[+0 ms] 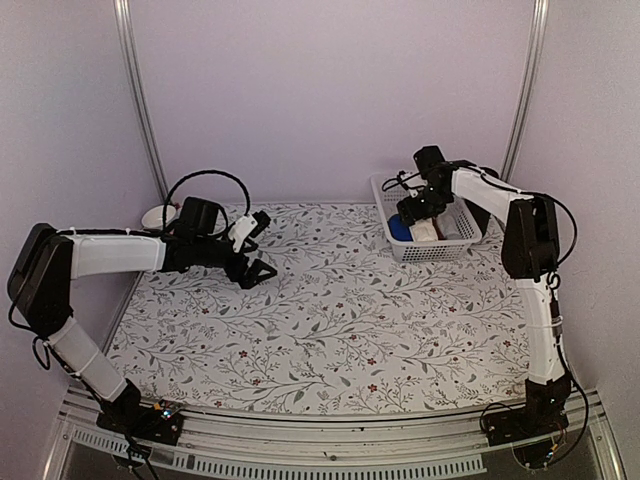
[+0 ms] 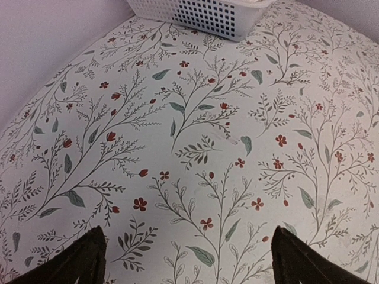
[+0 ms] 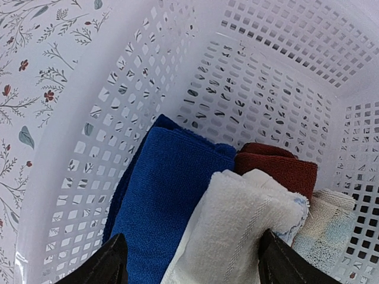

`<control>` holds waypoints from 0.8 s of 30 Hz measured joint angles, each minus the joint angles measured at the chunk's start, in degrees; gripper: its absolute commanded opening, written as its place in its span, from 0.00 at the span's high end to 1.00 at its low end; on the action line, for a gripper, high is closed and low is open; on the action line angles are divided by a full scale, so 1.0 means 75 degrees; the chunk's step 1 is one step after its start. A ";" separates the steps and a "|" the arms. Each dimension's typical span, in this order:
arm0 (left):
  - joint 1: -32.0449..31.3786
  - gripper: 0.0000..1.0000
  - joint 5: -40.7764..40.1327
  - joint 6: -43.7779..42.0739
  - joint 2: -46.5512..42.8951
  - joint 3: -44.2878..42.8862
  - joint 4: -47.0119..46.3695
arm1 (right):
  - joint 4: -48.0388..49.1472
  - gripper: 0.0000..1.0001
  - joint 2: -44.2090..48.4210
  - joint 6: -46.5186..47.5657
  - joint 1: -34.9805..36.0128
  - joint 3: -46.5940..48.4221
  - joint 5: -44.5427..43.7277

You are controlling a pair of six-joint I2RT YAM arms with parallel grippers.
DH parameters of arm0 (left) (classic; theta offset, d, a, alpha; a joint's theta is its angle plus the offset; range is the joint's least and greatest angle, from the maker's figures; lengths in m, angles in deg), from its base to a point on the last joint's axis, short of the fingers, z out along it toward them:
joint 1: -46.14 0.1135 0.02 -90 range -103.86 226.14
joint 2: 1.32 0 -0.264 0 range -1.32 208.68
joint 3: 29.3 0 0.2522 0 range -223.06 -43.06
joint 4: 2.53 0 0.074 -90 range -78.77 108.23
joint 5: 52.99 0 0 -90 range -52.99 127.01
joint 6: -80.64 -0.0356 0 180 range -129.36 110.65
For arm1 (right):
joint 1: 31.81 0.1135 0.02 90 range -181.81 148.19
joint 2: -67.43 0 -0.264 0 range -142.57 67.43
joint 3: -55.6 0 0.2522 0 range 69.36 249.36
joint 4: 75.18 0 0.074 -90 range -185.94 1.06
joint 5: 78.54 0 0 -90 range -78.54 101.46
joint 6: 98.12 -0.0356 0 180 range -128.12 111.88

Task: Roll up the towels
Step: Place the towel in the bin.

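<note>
the right hand (image 3: 192,260) hangs open inside a white basket (image 3: 118,118) at the far right of the table (image 1: 340,320), fingers either side of the cream towel (image 3: 237,225), blue towel (image 3: 160,195) alongside. the left hand (image 1: 258,246) gapes wide, empty.

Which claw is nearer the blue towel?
Right. The right claw sits over the cream towel, right beside the blue towel inside the basket; the left claw is far off across the table.

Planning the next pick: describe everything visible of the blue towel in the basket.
The blue towel is royal blue, soft short-pile cloth, folded into a thick pad. It lies in the white slotted basket against one side wall, with the cream towel pressed along its other side and a dark red cloth at its far corner.
</note>
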 measured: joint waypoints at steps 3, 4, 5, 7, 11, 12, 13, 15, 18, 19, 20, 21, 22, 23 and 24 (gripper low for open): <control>0.0000 0.03 0.0003 0.0000 0.0009 0.0000 0.0003 | 0.0061 0.24 -0.0087 0.0000 -0.0006 0.0000 -0.0003; 0.0000 0.03 0.0003 0.0000 0.0015 0.0000 0.0006 | 0.0070 0.24 -0.0087 -0.0003 -0.0012 0.0000 -0.0003; 0.0000 0.03 0.0003 0.0000 0.0020 0.0000 0.0006 | 0.0073 0.23 -0.0087 -0.0003 -0.0015 0.0006 0.0000; 0.0000 0.03 0.0000 0.0000 0.0026 0.0000 0.0009 | 0.0076 0.23 -0.0087 -0.0003 -0.0015 0.0032 0.0006; 0.0000 0.03 -0.0003 -0.0003 0.0026 -0.0003 0.0012 | 0.0073 0.14 -0.0085 0.0000 -0.0015 0.0041 0.0102; 0.0000 0.03 -0.0006 -0.0006 0.0026 -0.0003 0.0012 | 0.0070 0.08 -0.0073 0.0003 -0.0015 0.0041 0.0143; 0.0000 0.03 -0.0020 -0.0026 0.0023 -0.0006 0.0012 | 0.0067 0.00 -0.0055 -0.0009 -0.0015 0.0041 0.0172; 0.0000 0.03 -0.0076 -0.0064 0.0023 -0.0015 0.0020 | 0.0050 0.01 0.0023 -0.0006 -0.0009 0.0041 0.0221; 0.0000 0.03 -0.0227 -0.0137 0.0023 -0.0035 0.0026 | 0.0006 0.01 0.0265 0.0023 0.0009 0.0038 0.0227; 0.0003 0.03 -0.0271 -0.0157 0.0017 -0.0041 0.0035 | 0.0003 0.01 0.0353 0.0020 0.0009 0.0038 0.0221; 0.0017 0.03 -0.0323 -0.0195 -0.0003 -0.0041 0.0047 | 0.0009 0.01 0.0493 0.0017 0.0015 0.0009 0.0216; 0.0055 0.03 -0.0382 -0.0224 -0.0044 -0.0041 0.0079 | 0.0041 0.01 0.0664 0.0006 0.0017 -0.0082 0.0192; 0.0093 0.03 -0.0402 -0.0239 -0.0105 -0.0041 0.0108 | 0.0079 0.01 0.0880 0.0000 0.0020 -0.0236 0.0175; 0.0154 0.03 -0.0402 -0.0251 -0.0184 -0.0041 0.0117 | 0.0178 0.01 0.1204 -0.0020 0.0023 -0.0525 0.0146; 0.0224 0.03 -0.0405 -0.0254 -0.0248 -0.0041 0.0119 | 0.0251 0.01 0.1545 -0.0035 0.0029 -0.0833 0.0114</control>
